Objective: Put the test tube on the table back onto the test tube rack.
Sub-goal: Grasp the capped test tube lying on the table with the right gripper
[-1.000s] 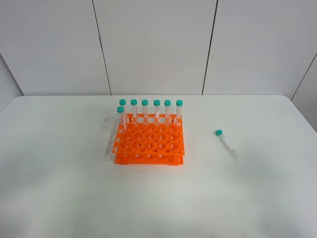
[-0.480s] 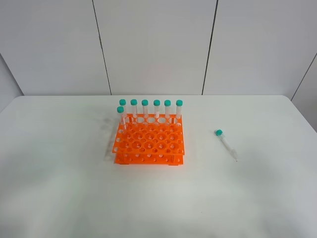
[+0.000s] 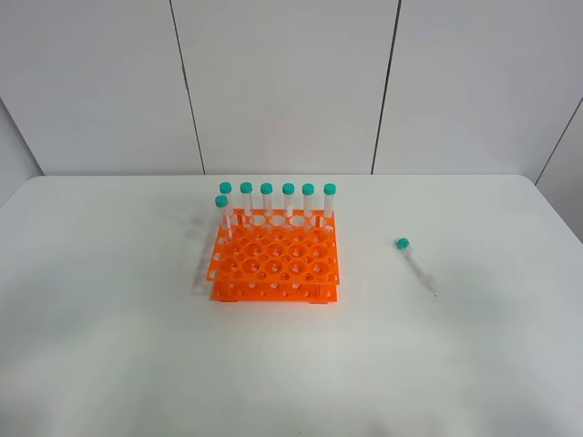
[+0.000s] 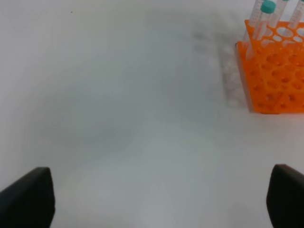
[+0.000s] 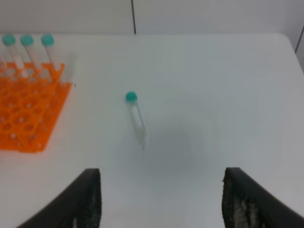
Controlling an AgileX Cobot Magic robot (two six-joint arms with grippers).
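The test tube (image 3: 415,264) lies flat on the white table (image 3: 109,346), right of the orange test tube rack (image 3: 273,264), its teal cap toward the back. Several capped tubes stand along the rack's back row, and one more stands just in front at the left end. Neither gripper shows in the exterior high view. My right gripper (image 5: 161,199) is open, its dark fingers (image 5: 83,199) wide apart, and the test tube (image 5: 136,118) lies on the table ahead of the gap, apart from it. My left gripper (image 4: 156,204) is open over bare table, with the rack (image 4: 275,71) ahead and to one side.
A pale panelled wall (image 3: 282,82) rises behind the table's back edge. The table's right back corner (image 3: 533,182) is rounded.
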